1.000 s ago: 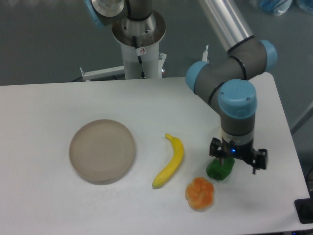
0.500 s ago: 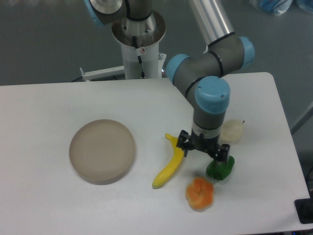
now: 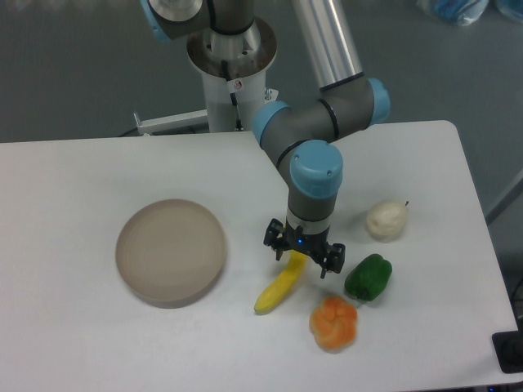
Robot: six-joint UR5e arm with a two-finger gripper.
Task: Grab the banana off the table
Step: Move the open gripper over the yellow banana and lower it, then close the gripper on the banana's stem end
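Observation:
The yellow banana (image 3: 278, 287) lies on the white table (image 3: 73, 188), right of the plate, its upper end hidden under the gripper. My gripper (image 3: 301, 255) hangs directly above that upper end, fingers spread on both sides of the fruit, open and holding nothing. Whether the fingers touch the banana cannot be told.
A round beige plate (image 3: 171, 251) sits left of the banana. A green pepper (image 3: 368, 277), an orange fruit (image 3: 333, 322) and a pale round fruit (image 3: 386, 220) lie to the right. The robot base (image 3: 233, 73) stands at the table's far edge.
The arm swung left from above the green pepper to above the banana's upper end. The pale fruit and the pepper came into full view.

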